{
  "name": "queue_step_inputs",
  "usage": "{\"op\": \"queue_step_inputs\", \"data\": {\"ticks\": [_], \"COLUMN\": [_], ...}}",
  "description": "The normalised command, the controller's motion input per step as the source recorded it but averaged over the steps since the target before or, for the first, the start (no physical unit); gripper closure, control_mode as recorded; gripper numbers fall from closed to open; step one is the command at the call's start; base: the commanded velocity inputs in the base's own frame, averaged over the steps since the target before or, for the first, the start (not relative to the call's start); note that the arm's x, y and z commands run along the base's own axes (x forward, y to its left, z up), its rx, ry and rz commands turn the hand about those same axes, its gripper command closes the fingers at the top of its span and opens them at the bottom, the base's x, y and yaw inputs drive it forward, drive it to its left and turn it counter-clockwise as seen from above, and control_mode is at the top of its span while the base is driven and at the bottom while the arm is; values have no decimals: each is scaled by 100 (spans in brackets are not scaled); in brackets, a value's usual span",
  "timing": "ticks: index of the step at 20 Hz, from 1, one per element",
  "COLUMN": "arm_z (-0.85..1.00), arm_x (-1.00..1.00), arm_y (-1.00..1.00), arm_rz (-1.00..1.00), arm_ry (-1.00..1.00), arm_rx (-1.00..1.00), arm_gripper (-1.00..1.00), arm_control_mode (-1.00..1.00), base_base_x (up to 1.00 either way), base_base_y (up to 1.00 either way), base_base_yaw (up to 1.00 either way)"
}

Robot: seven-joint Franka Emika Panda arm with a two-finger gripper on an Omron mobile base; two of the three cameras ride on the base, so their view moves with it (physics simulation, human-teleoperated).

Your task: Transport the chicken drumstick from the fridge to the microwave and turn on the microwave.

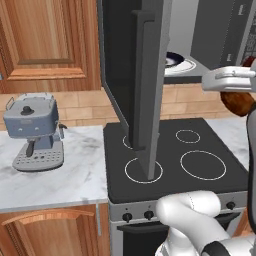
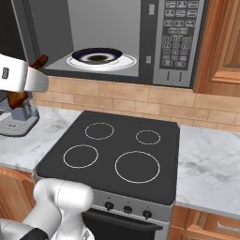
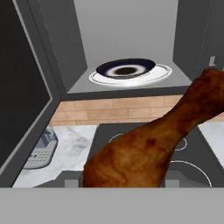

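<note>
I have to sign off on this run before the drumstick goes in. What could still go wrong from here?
1. The chicken drumstick sticks out well beyond the gripper; its long end could clip the microwave frame on the way in.
2. The open door hangs over the stove beside the arm, so a swing might hit it.
3. The plate is small; a careless release could drop the meat off its rim.

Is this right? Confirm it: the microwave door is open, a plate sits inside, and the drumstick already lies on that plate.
Not quite. The chicken drumstick is not on the plate; it is at the tool, outside the microwave, above the stove, as the hand view shows. The door is open and the plate sits inside.
</note>
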Motion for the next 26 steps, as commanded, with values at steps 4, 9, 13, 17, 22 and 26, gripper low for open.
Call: {"op": "queue_step_inputs", "data": {"ticks": [4,9,13,17,22,26], "arm_z": [34,18,9,6,0,0], "arm_x": [0,11,49,61,54,44], "arm_y": [0,0,0,-1,-10,-18], "arm_rz": [0,0,0,0,3,4], "arm_ry": [0,-3,-8,-1,0,0], "arm_rx": [-6,-6,-7,-4,-2,-1], "arm_gripper": [100,100,100,100,100,100], "arm_control_mode": [-100,-100,-100,-100,-100,-100], "base_base_x": [0,0,0,0,0,0], "base_base_y": [0,0,0,0,0,0], "base_base_yaw": [0,0,0,0,0,0]}}
